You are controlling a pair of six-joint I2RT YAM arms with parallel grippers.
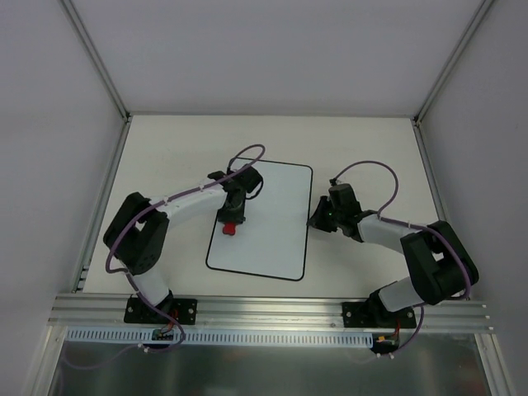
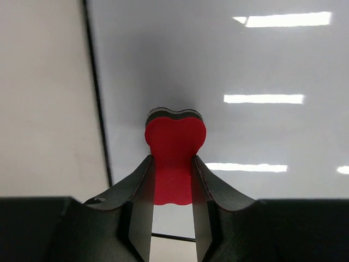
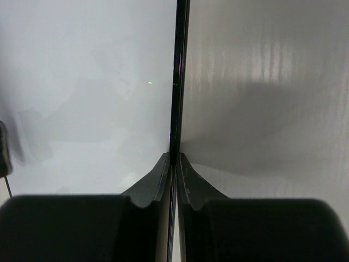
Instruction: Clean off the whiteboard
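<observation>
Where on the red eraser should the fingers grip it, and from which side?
Grip the red eraser at its narrow waist, one finger each side, coming from the red face so the dark layer faces the whiteboard. The wider lobes stop it slipping. The left gripper holds it so.

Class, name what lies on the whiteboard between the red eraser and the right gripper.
Nothing: the top view shows only bare whiteboard between the eraser and the right gripper.

- Pale matte table.
- Plain grey-white walls on three sides.
- Aluminium rail along the near edge.
- Red eraser, dark layer beneath.
</observation>
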